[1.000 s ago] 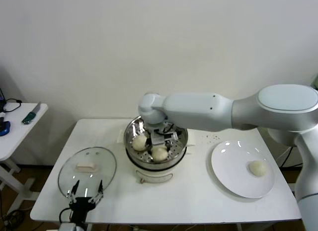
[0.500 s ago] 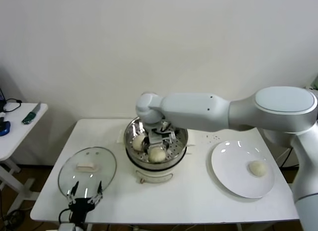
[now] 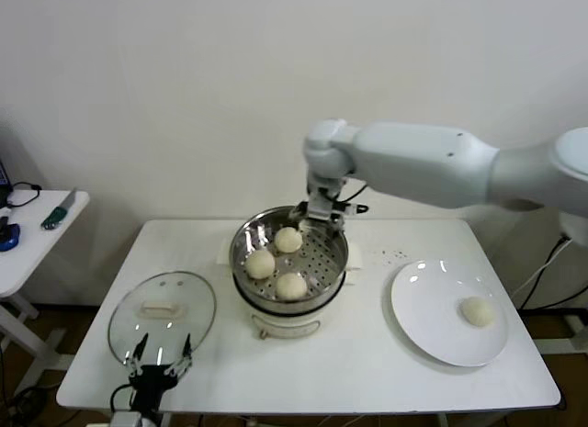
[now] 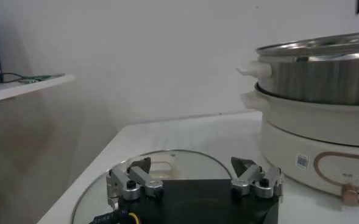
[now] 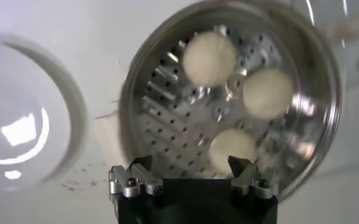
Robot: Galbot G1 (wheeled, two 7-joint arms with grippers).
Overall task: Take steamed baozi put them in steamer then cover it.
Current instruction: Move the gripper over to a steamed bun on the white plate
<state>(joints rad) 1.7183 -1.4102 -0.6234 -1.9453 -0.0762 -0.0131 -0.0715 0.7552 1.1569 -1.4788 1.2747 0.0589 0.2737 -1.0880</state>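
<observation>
The steel steamer (image 3: 342, 258) stands at the table's middle on its white pot base. Three baozi lie in it: one at the back (image 3: 288, 240), one on the left (image 3: 260, 263), one at the front (image 3: 292, 286). A fourth baozi (image 3: 476, 310) lies on the white plate (image 3: 427, 303) to the right. My right gripper (image 3: 317, 216) is open and empty, raised above the steamer's far rim; in the right wrist view the gripper (image 5: 191, 164) looks down on the three baozi (image 5: 209, 58). The glass cover (image 3: 162, 308) lies flat at the front left. My left gripper (image 3: 158, 370) is open just in front of it.
In the left wrist view the cover (image 4: 158, 163) lies beyond my open left gripper (image 4: 194, 165), with the steamer (image 4: 319, 73) beside it. A small side table (image 3: 37, 234) with loose items stands to the far left. The wall is close behind.
My right gripper has let go of a baozi in the steamer and risen up and back out of the basket. Three baozi now show in it. The left arm has not moved.
</observation>
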